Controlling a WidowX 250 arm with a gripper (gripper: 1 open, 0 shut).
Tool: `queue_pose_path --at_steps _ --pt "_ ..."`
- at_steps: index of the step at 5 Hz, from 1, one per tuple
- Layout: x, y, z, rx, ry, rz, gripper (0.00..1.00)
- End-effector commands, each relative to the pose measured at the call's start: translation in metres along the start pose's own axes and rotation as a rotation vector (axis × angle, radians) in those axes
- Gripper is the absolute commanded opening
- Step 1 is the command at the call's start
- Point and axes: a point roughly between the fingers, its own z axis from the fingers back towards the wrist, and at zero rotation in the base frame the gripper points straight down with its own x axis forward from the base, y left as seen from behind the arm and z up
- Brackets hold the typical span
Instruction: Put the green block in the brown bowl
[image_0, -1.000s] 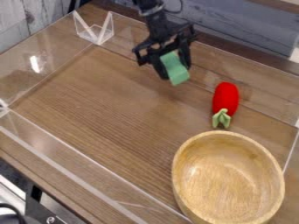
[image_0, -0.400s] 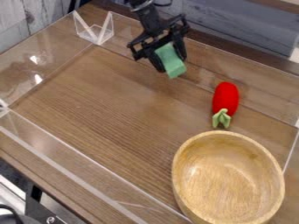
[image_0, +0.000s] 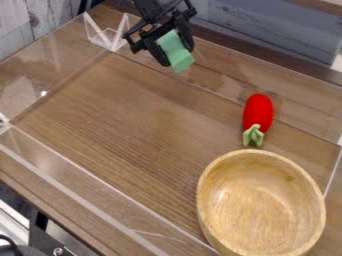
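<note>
Shifted up and left, fingers (image_0: 163, 38) partly spread, closed around one green block (image_0: 173, 50); lower right, one brown bowl (image_0: 261, 203); above it, one red pepper (image_0: 258, 116).

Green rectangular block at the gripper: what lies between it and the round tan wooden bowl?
In the camera view, the red pepper-shaped toy sits just right of the straight path; otherwise bare tabletop.

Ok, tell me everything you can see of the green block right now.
The green block is a short, plain bar, matte green, with no markings that I can make out. It sits near the far side of the table, in the gripper, whose dark fingers overlap its upper part. It is tilted in the picture, lower end toward the camera. Whether it touches the table is unclear. It is outside the bowl.
</note>
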Motion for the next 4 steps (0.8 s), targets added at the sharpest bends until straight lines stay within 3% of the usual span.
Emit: queue_pose_path --at_steps 1,3,4 --pt "-0.04 -0.008 0.014 0.008 -0.012 -0.158 0.0" --pt "-0.087 -0.001 -0.003 0.043 0.021 -0.199 0.0" --pt "-0.121 -0.005 -0.019 0.071 0.049 -0.248 0.0"
